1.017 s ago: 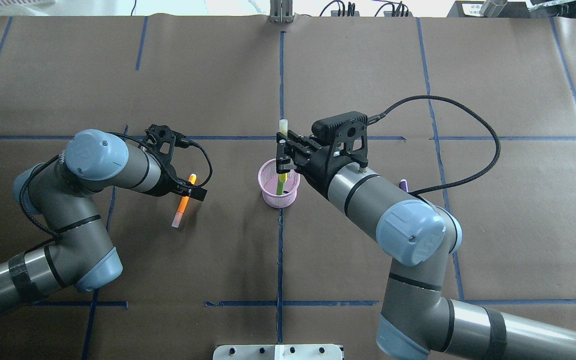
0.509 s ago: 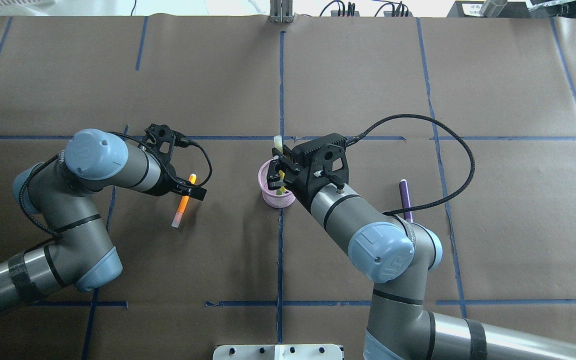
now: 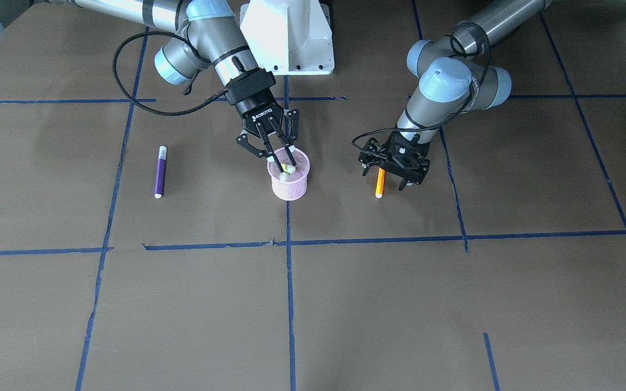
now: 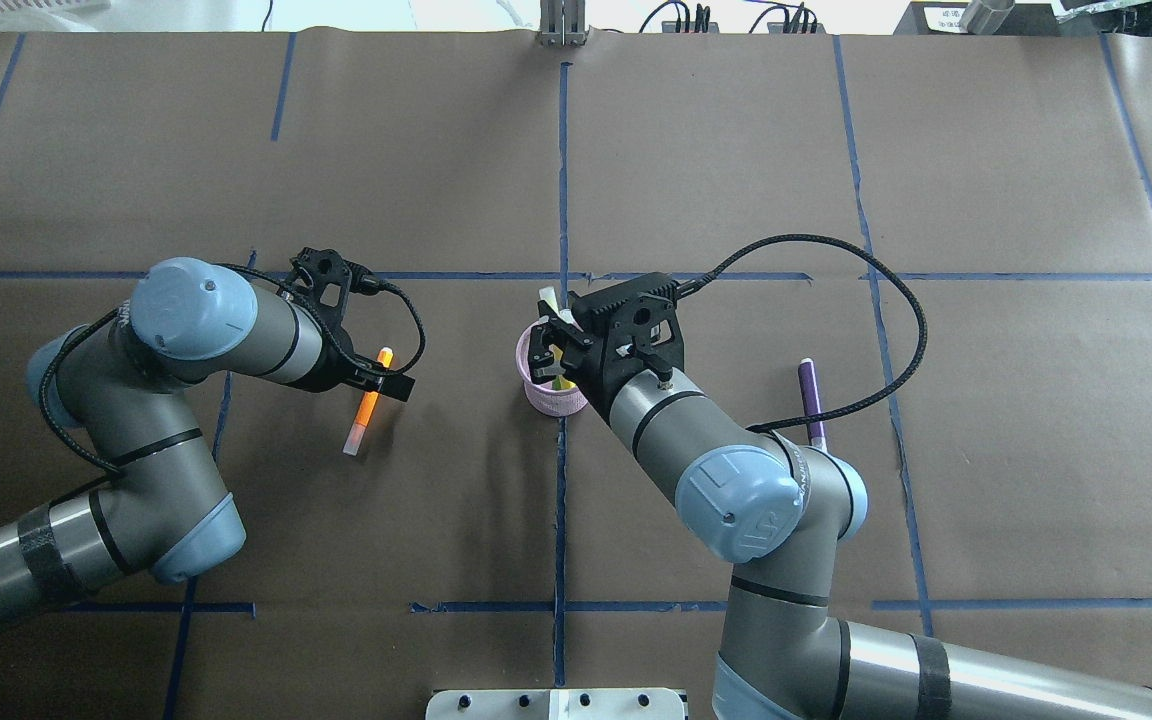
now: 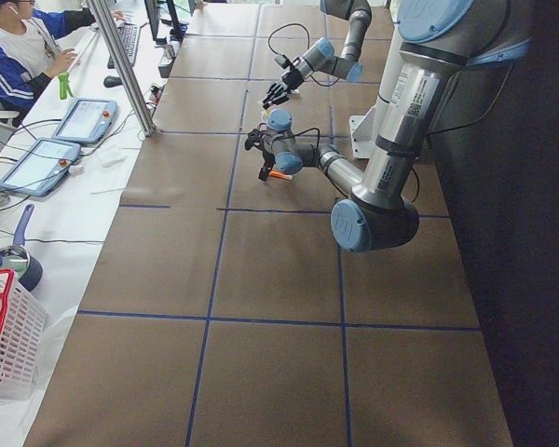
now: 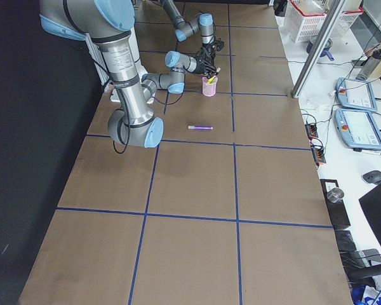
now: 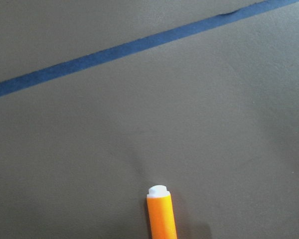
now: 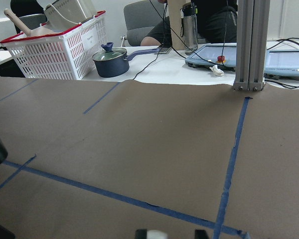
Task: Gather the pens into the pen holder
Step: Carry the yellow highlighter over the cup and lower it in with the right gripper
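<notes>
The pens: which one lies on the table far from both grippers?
The purple pen; the orange pen lies at the left gripper.

Table covering (image 3: pixel 454 304): plain brown, ruled with a grid of blue tape lines (image 3: pixel 290 282). Pen holder (image 3: pixel 289 187): pink wire mesh. Inside it are a yellow pen (image 3: pixel 286 170) and a green pen (image 4: pixel 557 376), both with pale caps. At the holder's 9 o'clock in the front-facing view is the purple pen (image 3: pixel 160 171), with white ends. At 3 o'clock is the orange pen (image 3: pixel 380 183), with a pale tip. Left arm (image 4: pixel 186 320) and right arm (image 4: pixel 726 480): grey tubes, light-blue joint caps, black bands. Left gripper (image 3: pixel 385 178): black. Right gripper (image 3: pixel 282 157): black, white lettering. Cable (image 4: pixel 896 300): black. Off the table, a basket (image 8: pixel 60 47), white with a red rim, and a pot (image 8: pixel 111 62), dark blue.
</notes>
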